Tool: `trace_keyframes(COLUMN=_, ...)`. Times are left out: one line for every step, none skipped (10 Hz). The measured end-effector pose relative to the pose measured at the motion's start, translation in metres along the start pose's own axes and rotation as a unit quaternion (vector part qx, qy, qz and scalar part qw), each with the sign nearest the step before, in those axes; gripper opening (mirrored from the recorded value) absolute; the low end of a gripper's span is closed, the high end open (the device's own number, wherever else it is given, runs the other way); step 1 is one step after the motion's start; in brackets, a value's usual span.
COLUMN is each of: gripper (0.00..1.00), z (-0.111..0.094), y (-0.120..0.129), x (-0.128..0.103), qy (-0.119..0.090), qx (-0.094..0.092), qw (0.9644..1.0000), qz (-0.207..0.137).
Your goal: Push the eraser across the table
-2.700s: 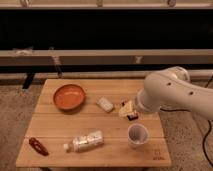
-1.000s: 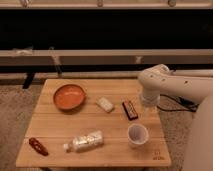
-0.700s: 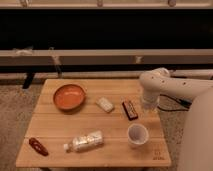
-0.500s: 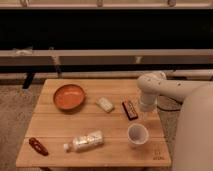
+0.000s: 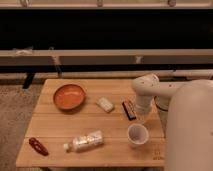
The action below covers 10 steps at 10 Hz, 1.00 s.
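Gripper on the white arm sits just right of the eraser, which is dark with a reddish-orange top. Table — light wooden slats. Left of the gripper — orange bowl, pale pad.

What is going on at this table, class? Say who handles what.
A white robot arm reaches down at the right side of the wooden table. Its gripper is low, just right of the eraser, which lies flat there; whether they touch cannot be told. A cup stands nearer the camera. The orange bowl, pale pad, lying bottle and dark red object sit apart, to the left.
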Motion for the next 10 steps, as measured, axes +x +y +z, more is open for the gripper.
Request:
trace_keyframes(gripper=0.00, z=0.002, y=0.001, x=-0.002, qy=0.002, qx=0.000, qw=1.0000, qz=-0.003)
trace_keyframes(gripper=0.00, z=0.005, y=0.003, x=-0.004, qy=0.004, qx=0.000, qw=1.0000, qz=-0.007)
trace_keyframes(gripper=0.00, z=0.007, y=0.004, x=-0.006, qy=0.005, qx=-0.001, qw=0.9999, qz=-0.010)
trace_keyframes(gripper=0.00, z=0.008, y=0.005, x=-0.010, qy=0.004, qx=-0.002, qw=0.9999, qz=-0.012)
trace_keyframes(gripper=0.00, z=0.009, y=0.005, x=-0.015, qy=0.002, qx=-0.005, qw=0.9999, qz=-0.014)
trace_keyframes(gripper=0.00, z=0.009, y=0.005, x=-0.018, qy=0.000, qx=-0.007, qw=0.9999, qz=-0.015)
trace_keyframes(gripper=0.00, z=0.008, y=0.005, x=-0.022, qy=-0.002, qx=-0.009, qw=0.9998, qz=-0.016)
trace_keyframes(gripper=0.00, z=0.009, y=0.003, x=-0.029, qy=-0.006, qx=-0.013, qw=0.9998, qz=-0.016)
trace_keyframes(gripper=0.00, z=0.009, y=0.002, x=-0.033, qy=-0.008, qx=-0.014, qw=0.9997, qz=-0.015)
trace_keyframes(gripper=0.00, z=0.009, y=0.002, x=-0.038, qy=-0.013, qx=-0.018, qw=0.9996, qz=-0.016)
